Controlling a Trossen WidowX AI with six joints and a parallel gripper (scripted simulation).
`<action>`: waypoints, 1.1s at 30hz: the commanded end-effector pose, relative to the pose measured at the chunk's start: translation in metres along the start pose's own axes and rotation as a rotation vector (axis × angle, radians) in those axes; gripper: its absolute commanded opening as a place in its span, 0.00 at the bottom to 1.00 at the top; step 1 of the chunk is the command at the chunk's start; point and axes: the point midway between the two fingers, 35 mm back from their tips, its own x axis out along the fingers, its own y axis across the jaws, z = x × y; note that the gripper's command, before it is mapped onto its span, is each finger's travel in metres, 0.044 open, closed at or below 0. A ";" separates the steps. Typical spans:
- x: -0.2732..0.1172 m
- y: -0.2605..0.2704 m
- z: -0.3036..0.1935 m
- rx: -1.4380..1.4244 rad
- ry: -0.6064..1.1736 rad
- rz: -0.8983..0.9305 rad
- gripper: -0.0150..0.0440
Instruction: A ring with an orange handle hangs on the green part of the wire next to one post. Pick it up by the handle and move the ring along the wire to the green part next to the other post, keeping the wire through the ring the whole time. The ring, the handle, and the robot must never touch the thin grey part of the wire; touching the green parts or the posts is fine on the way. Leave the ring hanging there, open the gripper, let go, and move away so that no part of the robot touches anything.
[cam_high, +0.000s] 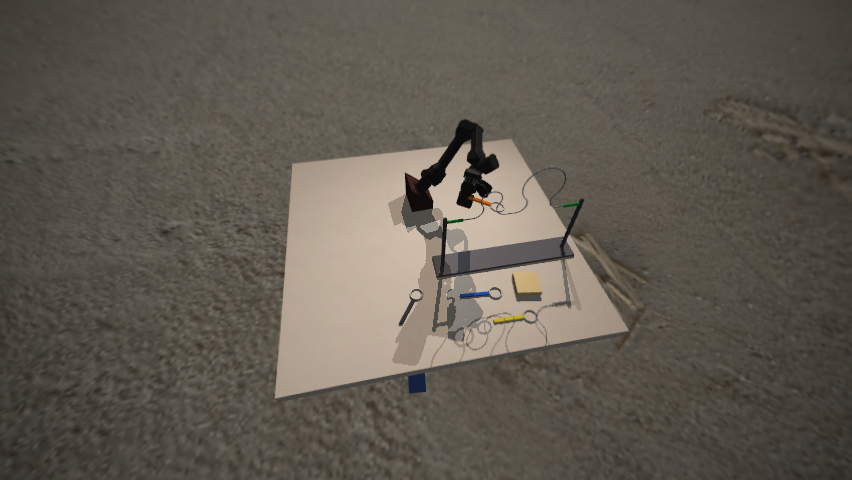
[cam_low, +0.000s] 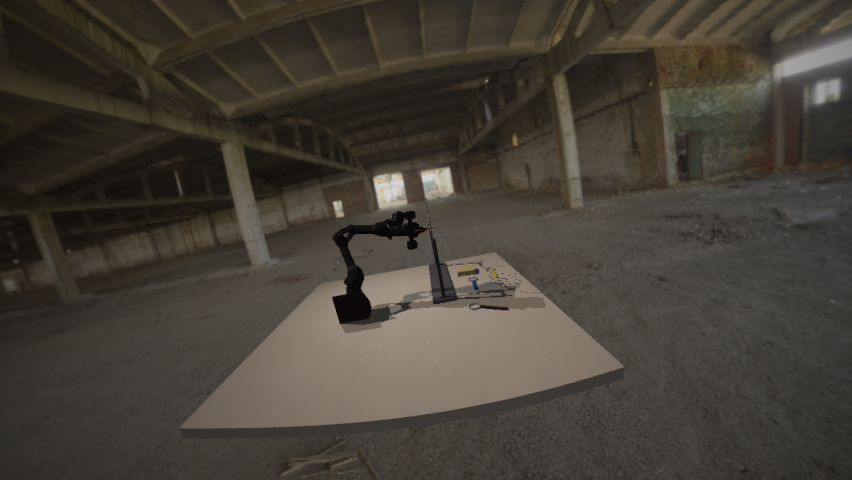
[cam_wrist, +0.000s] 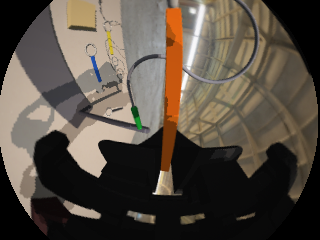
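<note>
My gripper (cam_high: 469, 197) (cam_wrist: 167, 128) is shut on the orange handle (cam_high: 480, 201) (cam_wrist: 173, 65), which points away from the fingers. The ring (cam_high: 503, 208) at its far end overlaps the grey wire (cam_high: 565, 177) (cam_wrist: 257, 40) just right of the wire's small loop. Whether ring and wire touch cannot be told; in the wrist view the ring is mostly cut off at the top. The left green part (cam_high: 454, 221) (cam_wrist: 136, 118) is by the left post (cam_high: 442, 247) (cam_wrist: 112, 123). The right green part (cam_high: 570, 204) is by the right post (cam_high: 572, 223), beyond a tall wire bend.
The posts stand on a dark base (cam_high: 506, 256). On the table (cam_high: 339, 268) lie a blue-handled ring tool (cam_high: 474, 295) (cam_wrist: 96, 69), a yellow-handled one (cam_high: 508, 319) (cam_wrist: 110, 43), a dark one (cam_high: 407, 311) and a yellow block (cam_high: 527, 283) (cam_wrist: 82, 14).
</note>
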 end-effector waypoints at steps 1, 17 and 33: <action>-0.002 -0.014 0.001 -0.065 0.009 -0.043 0.00; -0.009 -0.042 0.006 -0.161 0.022 -0.097 0.00; -0.008 -0.031 0.007 0.038 -0.003 0.016 0.00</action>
